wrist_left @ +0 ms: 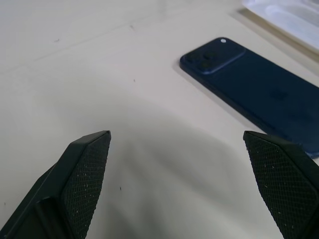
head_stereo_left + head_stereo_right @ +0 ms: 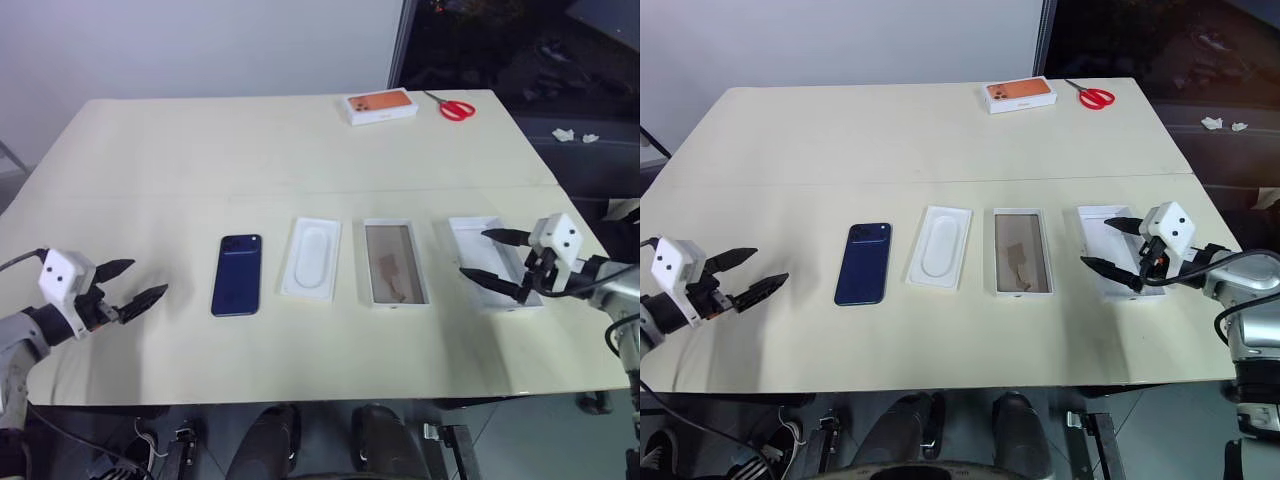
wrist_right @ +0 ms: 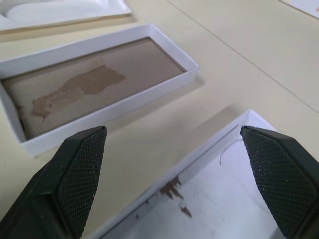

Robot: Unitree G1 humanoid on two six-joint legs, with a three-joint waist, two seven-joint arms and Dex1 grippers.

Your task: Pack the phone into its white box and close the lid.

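The dark navy phone (image 2: 236, 275) lies flat, back up, on the cream table (image 2: 200, 150), its camera bump at the far end. The white box lies open in two shallow halves: one with a brown inner floor (image 2: 394, 263) at centre right, and a white-floored one (image 2: 490, 262) further right. My left gripper (image 2: 148, 278) hovers open to the left of the phone (image 1: 254, 89), apart from it. My right gripper (image 2: 473, 252) is open over the near left edge of the white-floored half (image 3: 224, 199), with nothing between its fingers.
A white moulded insert (image 2: 311, 258) rests between the phone and the brown-floored half. At the far edge of the table sit a box printed with an orange phone (image 2: 380, 106) and red-handled scissors (image 2: 455, 107). The table's right edge runs close to my right gripper.
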